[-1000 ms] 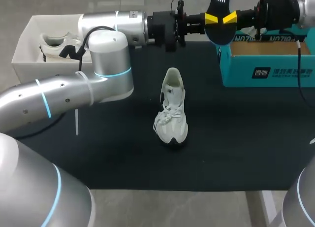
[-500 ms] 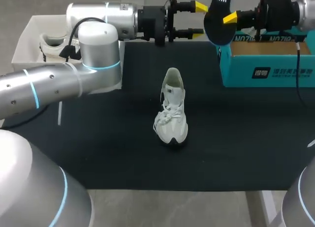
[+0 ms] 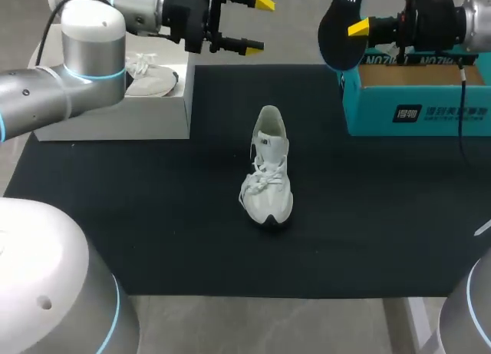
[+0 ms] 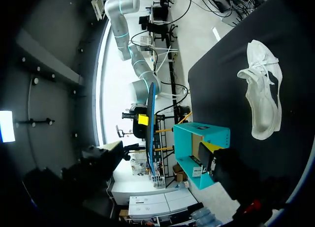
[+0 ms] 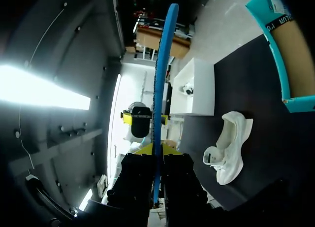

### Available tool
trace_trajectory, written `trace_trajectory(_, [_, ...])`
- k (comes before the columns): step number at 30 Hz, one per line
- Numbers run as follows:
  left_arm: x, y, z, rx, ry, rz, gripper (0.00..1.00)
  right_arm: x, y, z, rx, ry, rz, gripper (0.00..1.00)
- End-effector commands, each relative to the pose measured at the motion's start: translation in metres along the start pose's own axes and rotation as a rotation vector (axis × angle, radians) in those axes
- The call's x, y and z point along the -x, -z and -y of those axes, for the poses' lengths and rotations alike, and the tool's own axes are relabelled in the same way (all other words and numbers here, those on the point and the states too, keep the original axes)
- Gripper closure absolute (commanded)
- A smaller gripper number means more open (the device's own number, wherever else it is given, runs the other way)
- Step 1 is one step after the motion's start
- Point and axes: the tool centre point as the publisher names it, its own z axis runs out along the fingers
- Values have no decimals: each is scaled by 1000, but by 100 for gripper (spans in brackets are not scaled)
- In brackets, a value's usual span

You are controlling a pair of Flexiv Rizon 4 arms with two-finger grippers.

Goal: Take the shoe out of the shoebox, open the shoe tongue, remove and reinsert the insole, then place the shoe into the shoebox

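Note:
A white shoe (image 3: 268,173) lies on the black mat, heel toward the far side, laces loose. The dark insole (image 3: 336,33) hangs in the air at the back, above the near-left corner of the teal shoebox (image 3: 418,100); my right gripper (image 3: 354,28) is shut on it. In the right wrist view the insole (image 5: 160,84) shows edge-on as a blue strip between my fingers, with the shoe (image 5: 227,148) to the right of it. My left gripper (image 3: 258,24) stands open and empty to the insole's left, well apart from it. The left wrist view shows the shoe (image 4: 263,101), the shoebox (image 4: 202,148) and the insole (image 4: 150,121).
A white box (image 3: 115,116) at the back left holds a second white shoe (image 3: 149,71); my left arm passes over it. The black mat (image 3: 153,216) covers the table around the shoe.
My left gripper opened, let go of the insole and drew back to the left. The right gripper kept the insole and stayed in place.

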Motion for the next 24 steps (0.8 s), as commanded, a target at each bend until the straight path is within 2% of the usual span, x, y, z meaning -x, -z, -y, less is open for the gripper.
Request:
trace_trajectory(1, [1, 55, 3, -37, 11, -120, 0, -9, -3, -3, 10, 17, 17, 100])
trace_trajectory(8, [-3, 109, 5, -7, 19, -213, 0, -19, -13, -13, 12, 71, 44, 100])
trace_trajectory(13, [-9, 144, 9, -26, 45, -266, 0, -25, -19, -14, 27, 113, 66, 100])
trace_trajectory(17, [-16, 162, 8, -16, 37, -294, 0, -34, -21, -16, 65, 186, 78, 100])
trace_trajectory(20, [-24, 172, 5, 33, 43, -330, 0, -41, -25, -18, 84, 242, 90, 100])
trace_trajectory(24, [-33, 182, -1, 54, 52, -350, 0, -47, -34, -22, 83, 293, 119, 100])
